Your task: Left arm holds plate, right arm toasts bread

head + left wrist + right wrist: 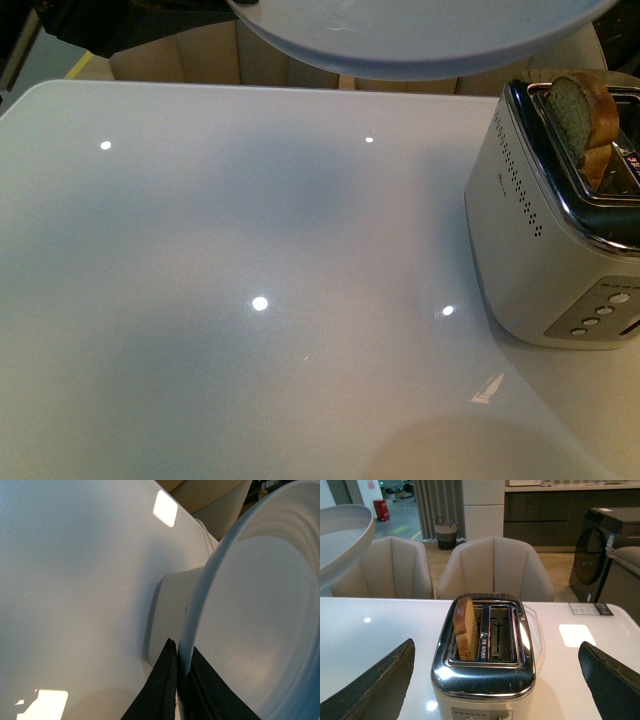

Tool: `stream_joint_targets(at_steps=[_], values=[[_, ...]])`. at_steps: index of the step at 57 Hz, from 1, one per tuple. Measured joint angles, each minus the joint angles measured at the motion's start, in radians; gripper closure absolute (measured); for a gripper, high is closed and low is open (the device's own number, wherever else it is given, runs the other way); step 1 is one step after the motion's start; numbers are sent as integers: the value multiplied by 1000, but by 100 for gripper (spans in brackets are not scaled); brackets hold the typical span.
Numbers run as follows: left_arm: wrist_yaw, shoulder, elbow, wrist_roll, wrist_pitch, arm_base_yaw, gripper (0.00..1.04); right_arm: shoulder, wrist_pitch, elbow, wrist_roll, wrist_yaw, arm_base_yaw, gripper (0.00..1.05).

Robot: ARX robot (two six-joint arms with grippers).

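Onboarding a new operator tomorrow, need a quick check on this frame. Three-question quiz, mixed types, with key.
1. True or false: the left tool is shut on the rim of the plate.
2. Where is the bread slice? A flat on the plate; B upright in a slot of the toaster; C lying across the toaster's top.
3. Fill in: the right tool, facing the toaster, is ___ (open/shut).
Key: 1 true; 2 B; 3 open.

L gripper matte black, R gripper dark tapered fingers

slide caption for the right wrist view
Open right claw facing the toaster, bread upright in one slot.
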Motion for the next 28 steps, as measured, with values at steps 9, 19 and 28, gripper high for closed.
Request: stream_joint_targets(at_steps=[9,19,28], values=[[45,60,-3,92,13,116,102,0,0,0,0,0,0,9],[81,172,-9,198,48,260,102,0,0,0,0,0,0,9],[109,342,-24,295,156,392,102,0,0,0,0,0,0,9]])
